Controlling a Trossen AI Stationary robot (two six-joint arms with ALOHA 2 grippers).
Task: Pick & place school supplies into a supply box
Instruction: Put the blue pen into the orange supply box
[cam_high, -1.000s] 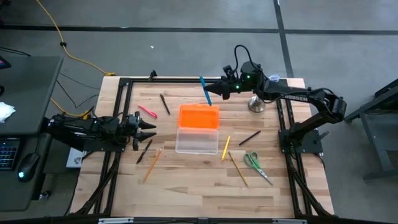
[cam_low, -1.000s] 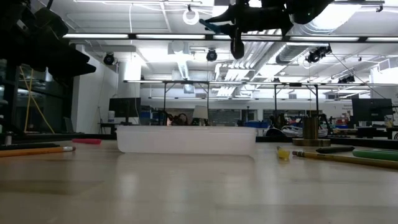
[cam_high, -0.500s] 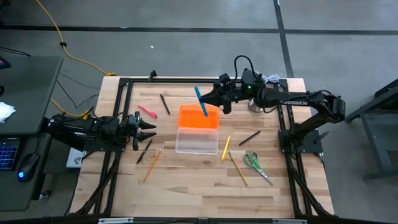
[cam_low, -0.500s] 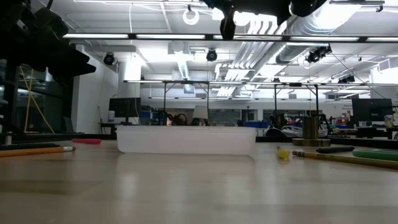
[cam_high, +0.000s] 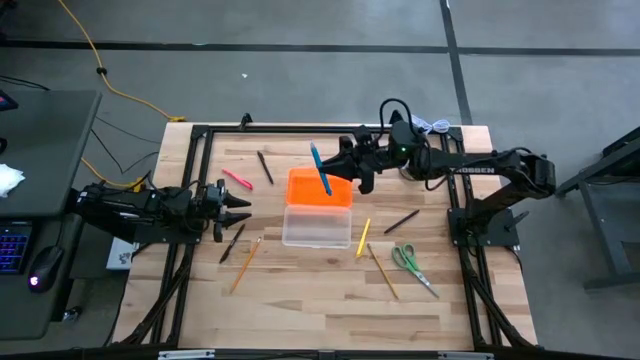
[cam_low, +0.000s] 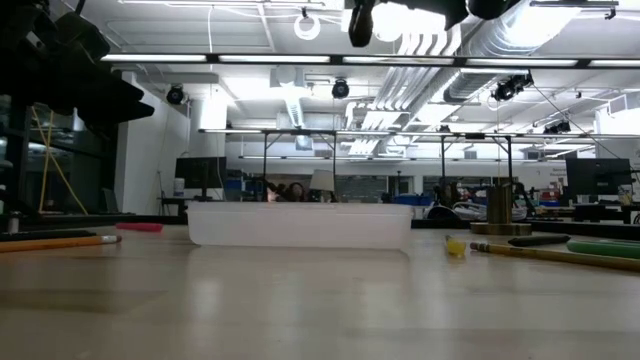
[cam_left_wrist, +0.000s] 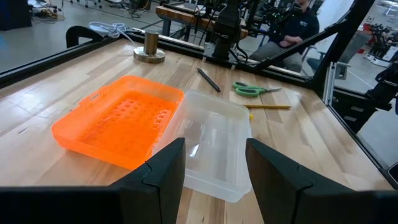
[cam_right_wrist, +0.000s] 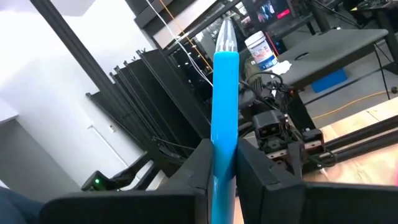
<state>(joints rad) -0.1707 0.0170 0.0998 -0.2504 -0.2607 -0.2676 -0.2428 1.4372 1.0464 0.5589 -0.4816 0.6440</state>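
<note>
Pinching a bright blue pen (cam_high: 320, 168) with clear tip, right gripper (cam_high: 343, 162) hovers above orange lid (cam_high: 320, 188), 12 o'clock of clear supply box (cam_high: 316, 227); left gripper (cam_high: 240, 209) spread.

Supply box (cam_high: 317, 227) at table (cam_high: 300, 290) centre, lid (cam_high: 320, 188) attached on far side. Right gripper (cam_high: 345, 165) above lid's right end, clamped on pen (cam_high: 320, 168). Left gripper (cam_high: 240, 209) left of box, low over table. Scissors (cam_high: 410, 264) and two pencils (cam_high: 364, 236) right of box; metal object (cam_left_wrist: 149, 50) behind those. Two pens (cam_high: 237, 179) left of lid; further pencils (cam_high: 245, 262) left-front of box.
</note>
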